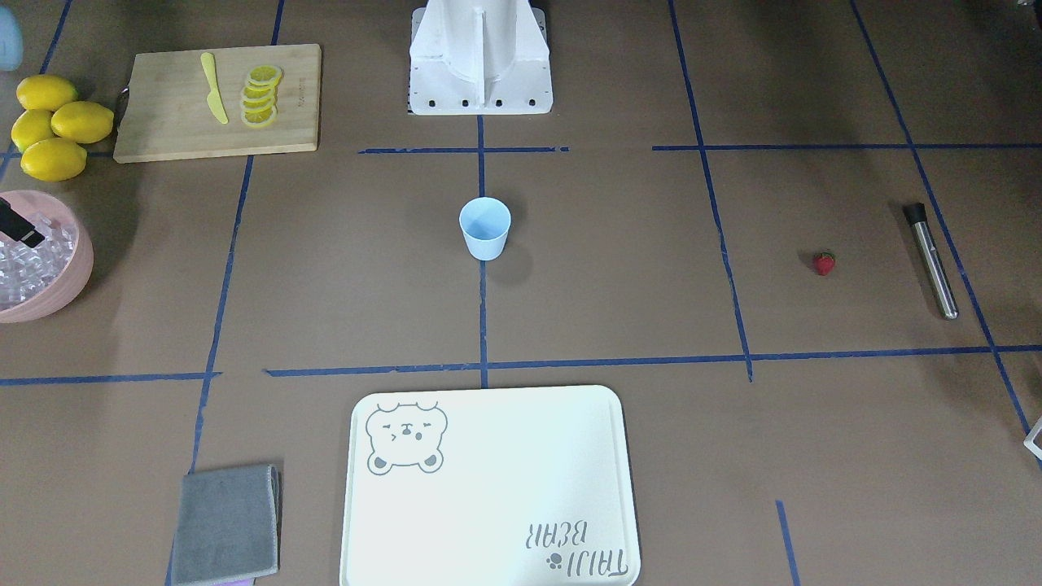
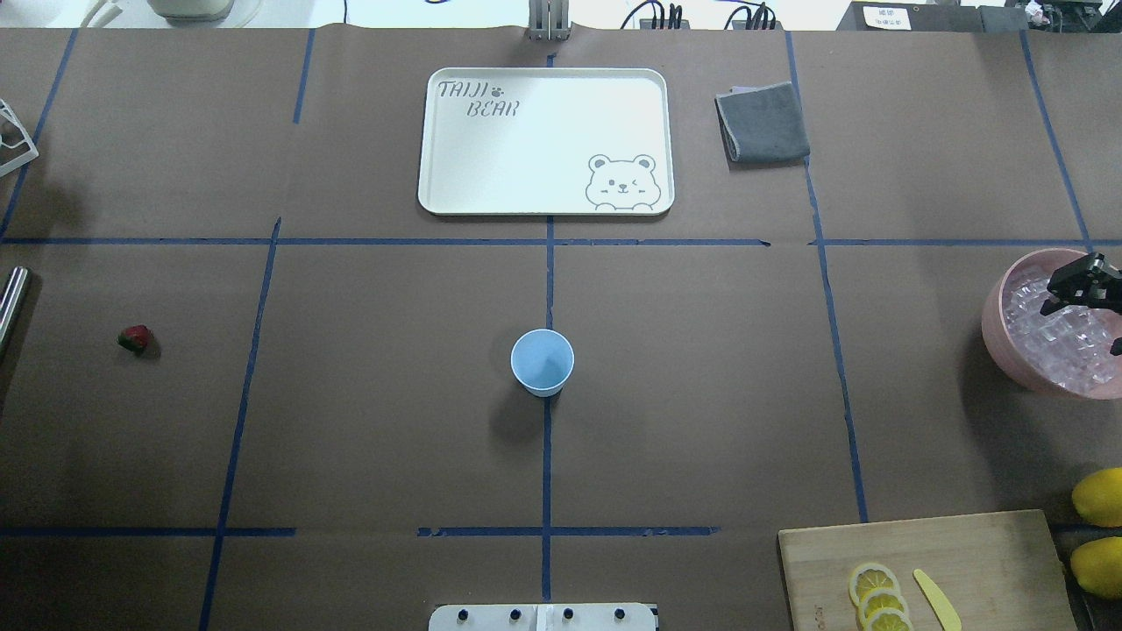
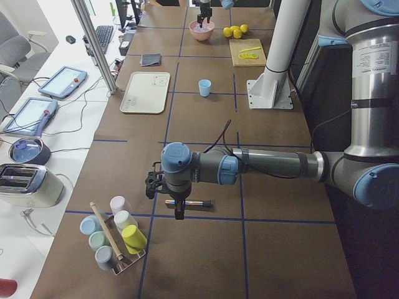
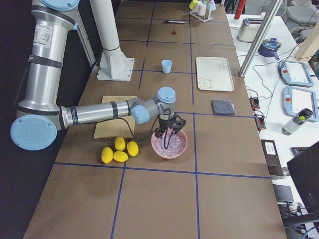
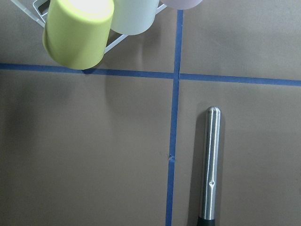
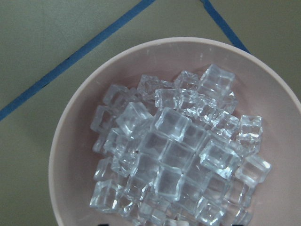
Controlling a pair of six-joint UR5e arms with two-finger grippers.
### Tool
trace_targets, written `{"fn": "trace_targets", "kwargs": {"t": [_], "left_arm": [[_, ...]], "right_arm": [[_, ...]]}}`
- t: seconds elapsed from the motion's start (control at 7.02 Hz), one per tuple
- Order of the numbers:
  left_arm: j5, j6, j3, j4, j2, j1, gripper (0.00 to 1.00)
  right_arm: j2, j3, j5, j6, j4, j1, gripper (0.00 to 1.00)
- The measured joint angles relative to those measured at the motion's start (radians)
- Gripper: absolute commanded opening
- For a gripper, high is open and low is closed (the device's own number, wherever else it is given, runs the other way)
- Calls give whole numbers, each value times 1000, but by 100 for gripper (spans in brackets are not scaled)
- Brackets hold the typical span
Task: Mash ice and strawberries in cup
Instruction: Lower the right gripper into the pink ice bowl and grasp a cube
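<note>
The light-blue cup (image 2: 542,360) stands upright and looks empty at the table's centre. A small red strawberry (image 2: 134,338) lies alone far over on the left side. A heap of clear ice (image 6: 174,155) fills the pink bowl (image 2: 995,333) at the right edge. My right gripper (image 2: 1081,329) hovers over that ice, open, with nothing between its fingers. My left gripper (image 3: 177,208) shows only in the exterior left view, pointing down over a steel muddler (image 5: 209,165); it is open.
A white bear tray (image 2: 456,188) and a folded grey cloth (image 2: 761,123) lie at the far side. A wooden board (image 1: 171,130) carries lemon slices (image 1: 260,96) and a yellow knife (image 1: 214,88), with whole lemons (image 1: 53,122) beside it. A rack of cups (image 3: 115,240) stands near the left gripper.
</note>
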Motion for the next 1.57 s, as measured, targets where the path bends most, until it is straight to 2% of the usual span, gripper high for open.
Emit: {"fn": "trace_targets", "kwargs": {"t": [1.0, 1.57], "left_arm": [[5, 0, -34, 0, 8, 0, 100], [8, 0, -42, -1, 11, 0, 100]], "right_arm": [[3, -37, -31, 36, 4, -24, 80], [38, -64, -60, 43, 4, -32, 75]]}}
